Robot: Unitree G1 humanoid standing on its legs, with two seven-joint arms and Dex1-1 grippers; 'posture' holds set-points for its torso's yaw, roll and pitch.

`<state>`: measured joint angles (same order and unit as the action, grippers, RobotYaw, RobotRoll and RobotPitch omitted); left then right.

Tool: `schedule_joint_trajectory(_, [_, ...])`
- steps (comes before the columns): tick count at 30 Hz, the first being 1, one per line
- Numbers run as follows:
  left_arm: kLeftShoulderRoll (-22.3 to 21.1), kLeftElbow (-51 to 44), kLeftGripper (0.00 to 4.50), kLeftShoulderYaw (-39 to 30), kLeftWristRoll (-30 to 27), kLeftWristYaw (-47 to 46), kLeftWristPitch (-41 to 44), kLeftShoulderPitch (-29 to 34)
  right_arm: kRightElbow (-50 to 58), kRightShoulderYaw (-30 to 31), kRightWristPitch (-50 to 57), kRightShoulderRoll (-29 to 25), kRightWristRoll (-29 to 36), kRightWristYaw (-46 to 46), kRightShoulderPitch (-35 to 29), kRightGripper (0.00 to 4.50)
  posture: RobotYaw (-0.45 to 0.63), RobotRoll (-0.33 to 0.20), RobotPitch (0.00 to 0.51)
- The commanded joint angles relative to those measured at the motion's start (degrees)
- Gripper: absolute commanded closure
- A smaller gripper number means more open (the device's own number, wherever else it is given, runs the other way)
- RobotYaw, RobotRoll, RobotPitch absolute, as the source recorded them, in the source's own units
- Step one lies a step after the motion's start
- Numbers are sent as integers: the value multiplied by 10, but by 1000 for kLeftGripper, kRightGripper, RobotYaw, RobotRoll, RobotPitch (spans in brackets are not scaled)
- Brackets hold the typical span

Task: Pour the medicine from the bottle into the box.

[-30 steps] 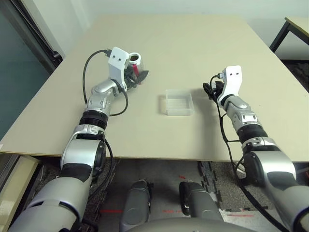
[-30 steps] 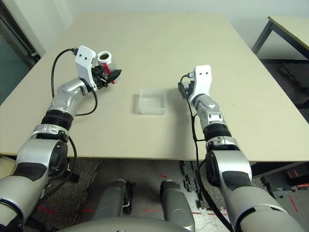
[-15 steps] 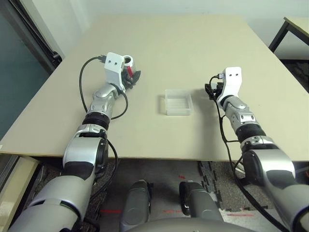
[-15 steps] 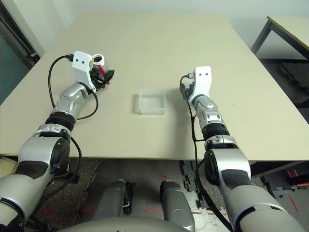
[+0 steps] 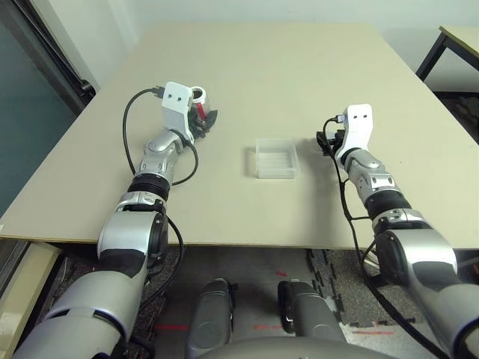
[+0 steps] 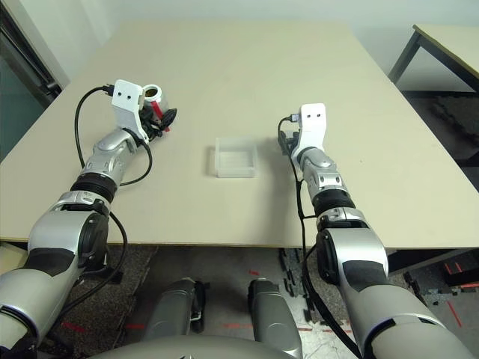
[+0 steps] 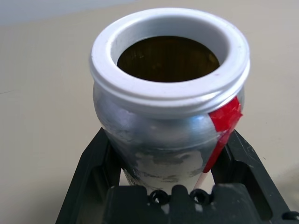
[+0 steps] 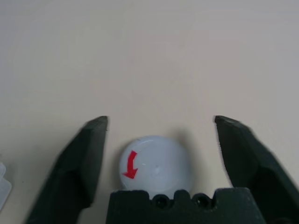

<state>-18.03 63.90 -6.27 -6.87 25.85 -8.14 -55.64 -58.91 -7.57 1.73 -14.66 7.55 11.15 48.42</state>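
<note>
The bottle (image 7: 163,126) is a silver cylinder with a red stripe and a white rim. It stands upright and uncapped in the table's left half (image 5: 198,97). My left gripper (image 7: 168,140) is shut on its body, one black finger on each side. Its mouth looks dark inside, and the medicine cannot be made out. The clear box (image 5: 275,158) lies at the table's middle, to the right of the bottle. My right gripper (image 8: 161,123) stands open low over the table right of the box (image 5: 323,140). A white round cap (image 8: 154,163) with a red arrow lies loose between its fingers.
The beige table (image 5: 284,67) stretches bare behind the box. Its left edge runs well away from the bottle. The corner of a second table (image 5: 458,37) shows at the far right.
My right gripper has opened and the cap now lies free between its fingers. My left gripper carried the bottle left and down from a raised, tilted pose, then held still.
</note>
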Motion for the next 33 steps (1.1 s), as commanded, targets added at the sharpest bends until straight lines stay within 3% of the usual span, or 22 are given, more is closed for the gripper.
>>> schedule_joint_trajectory(1, [4,2,1684,-5,2,0,-3,-7,1,-4,10,2,-2,4,1,0,48,0,73])
schedule_joint_trajectory(5, [4,-2,1684,-7,0,2,-1,-7,41,-4,29,-8,6,29,-8,0,53,0,71])
schedule_joint_trajectory(10, [-2,-3,1684,-13,-4,17,3,-13,178,-4,136,-46,43,114,-28,0,53,0,74])
schedule_joint_trajectory(15, [-14,7,1684,-17,0,33,2,-23,388,39,300,-168,94,299,-60,0,41,0,80])
schedule_joint_trajectory(18, [-21,17,1684,-14,8,42,1,-28,434,55,331,-234,100,375,-72,0,32,0,83])
schedule_joint_trajectory(22, [-33,38,1684,2,30,53,-1,-39,453,65,348,-283,105,438,-80,0,17,0,85])
schedule_joint_trajectory(26, [-46,72,1684,18,56,56,4,-59,458,78,338,-292,103,476,-87,0,7,0,85])
schedule_joint_trajectory(33, [-41,109,1684,12,66,32,50,-82,497,86,353,-249,117,476,-96,0,-9,0,84])
